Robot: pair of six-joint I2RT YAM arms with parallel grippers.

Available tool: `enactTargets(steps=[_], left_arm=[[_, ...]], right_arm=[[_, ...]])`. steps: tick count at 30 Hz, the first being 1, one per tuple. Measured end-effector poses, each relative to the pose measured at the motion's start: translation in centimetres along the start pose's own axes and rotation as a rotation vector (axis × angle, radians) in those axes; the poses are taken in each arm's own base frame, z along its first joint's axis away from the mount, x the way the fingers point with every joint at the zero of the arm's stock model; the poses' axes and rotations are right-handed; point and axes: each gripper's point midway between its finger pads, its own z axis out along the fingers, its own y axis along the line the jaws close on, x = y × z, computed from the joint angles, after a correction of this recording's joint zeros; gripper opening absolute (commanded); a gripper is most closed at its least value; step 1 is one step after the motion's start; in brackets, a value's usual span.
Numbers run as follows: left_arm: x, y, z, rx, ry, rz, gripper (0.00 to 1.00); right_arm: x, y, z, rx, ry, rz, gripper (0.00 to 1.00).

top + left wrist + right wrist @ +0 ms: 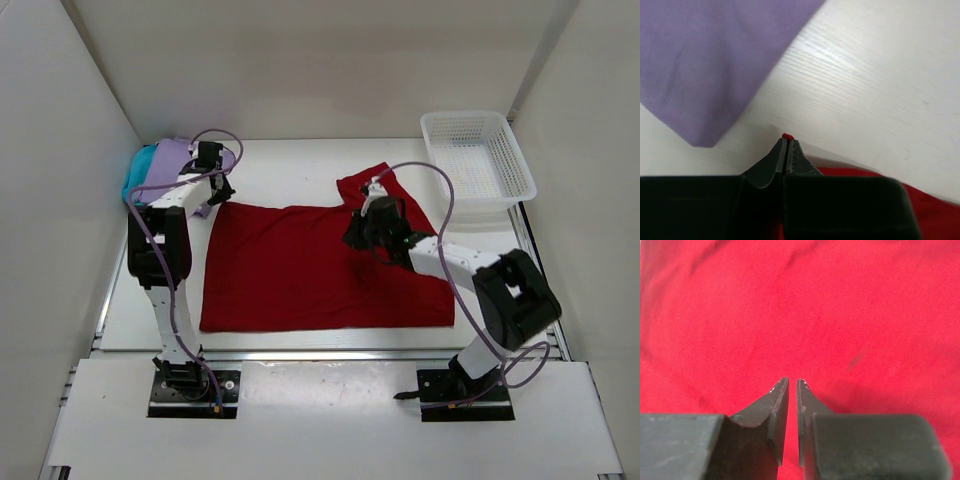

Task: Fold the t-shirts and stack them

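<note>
The deep red t-shirt (320,265) lies spread flat on the table. My left gripper (215,190) is at its far left corner, shut on a small tip of red cloth (787,136). My right gripper (362,232) is in the air above the shirt near its far right sleeve (368,182). Its jaws stand almost together, with red cloth (800,315) in view through the thin gap and all around. The pale lavender t-shirt (172,158) lies on the teal t-shirt (138,172) in the far left corner. The lavender one also shows in the left wrist view (705,55).
A white plastic mesh basket (478,160) stands at the far right of the table. White walls close in the table on the left, back and right. Bare white table (865,85) shows beyond the left gripper.
</note>
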Motion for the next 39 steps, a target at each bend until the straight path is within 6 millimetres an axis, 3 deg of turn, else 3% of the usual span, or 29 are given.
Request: enactTargets(steps=[3, 7, 12, 19, 27, 30, 39], left_arm=[[-1.2, -0.9, -2.1, 0.045, -0.058, -0.019, 0.0], [-1.6, -1.4, -4.9, 0.123, -0.106, -0.073, 0.0], [-1.0, -1.6, -5.2, 0.175, -0.111, -0.111, 0.0], [0.3, -2.0, -4.8, 0.196, -0.087, -0.111, 0.0], [0.4, -3.1, -5.0, 0.224, -0.094, -0.103, 0.0], [0.6, -3.5, -5.1, 0.233, -0.092, -0.097, 0.0], [0.8, -4.2, -5.3, 0.25, -0.091, -0.086, 0.0]], right_arm=[[-4.6, -2.0, 2.5, 0.066, -0.062, -0.016, 0.13], [-10.6, -7.9, 5.5, 0.204, -0.138, -0.017, 0.24], [-14.1, -14.8, 7.8, 0.362, -0.14, -0.006, 0.39], [-17.6, -22.1, 10.6, 0.528, -0.09, -0.031, 0.45], [-19.0, -24.5, 15.1, 0.575, -0.002, -0.14, 0.48], [-17.9, -24.9, 15.0, 0.584, 0.045, -0.143, 0.51], [-18.6, -25.7, 14.4, 0.526, 0.037, -0.103, 0.56]])
